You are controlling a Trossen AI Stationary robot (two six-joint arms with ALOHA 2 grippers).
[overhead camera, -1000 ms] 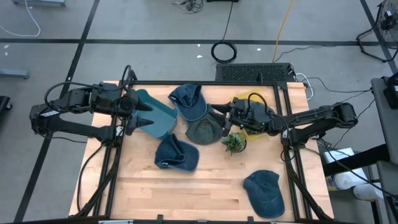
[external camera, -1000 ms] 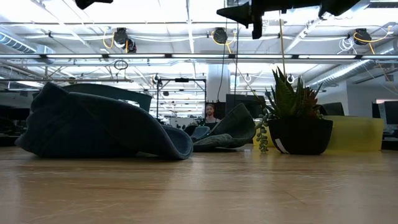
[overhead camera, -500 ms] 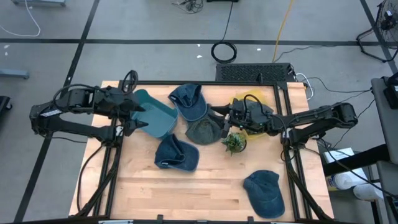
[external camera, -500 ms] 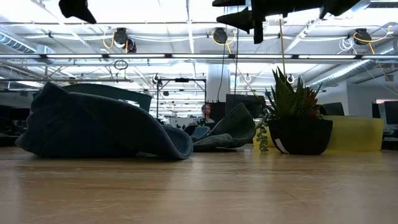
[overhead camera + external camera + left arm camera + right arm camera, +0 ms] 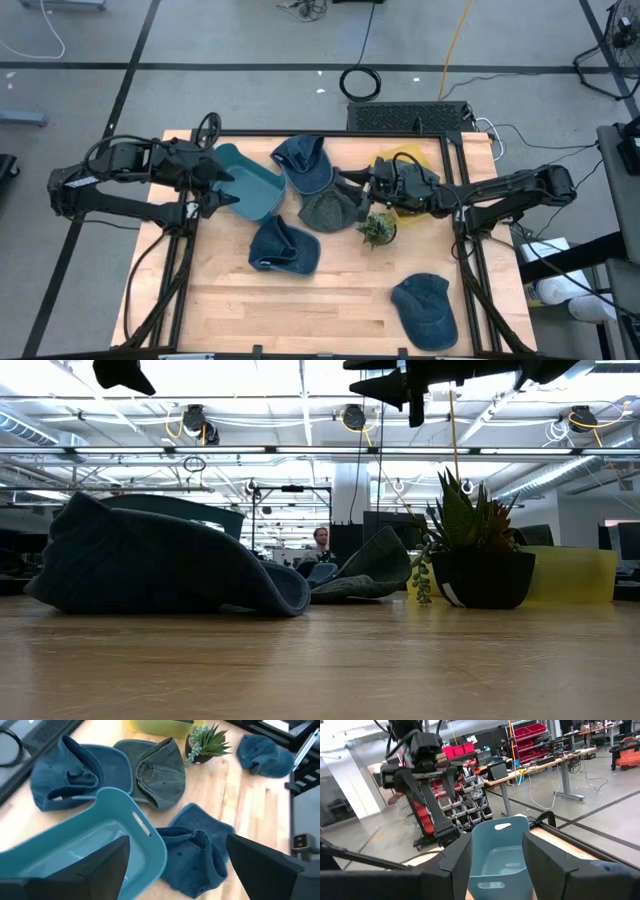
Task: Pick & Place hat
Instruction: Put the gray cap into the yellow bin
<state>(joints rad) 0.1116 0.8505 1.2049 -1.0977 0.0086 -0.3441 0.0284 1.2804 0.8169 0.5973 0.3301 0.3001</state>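
Across the wooden table point(image 5: 330, 300), four denim hats lie scattered between two raised arms, none yet picked up. Largest after the table is the teal bin point(image 5: 250, 186), lying directly under the left gripper point(image 5: 222, 188), whose fingers are spread wide with nothing between them; the bin is presumably the drop point, which would explain the arm waiting over it. Just beyond that gripper's fingertips sits a blue hat point(image 5: 197, 851), crumpled on its side, with another blue hat point(image 5: 303, 163) to the right of the bin. A grey-green hat point(image 5: 325, 210) lies right below the right gripper point(image 5: 352, 190), its fingers parted and empty, apparently poised to descend on it. Well in front of that gripper, at the table's near edge, rests a fourth hat point(image 5: 426, 308). Beside its wrist stand a yellow tray point(image 5: 400, 160) and a small potted succulent point(image 5: 377, 230), an obstacle to skirt.
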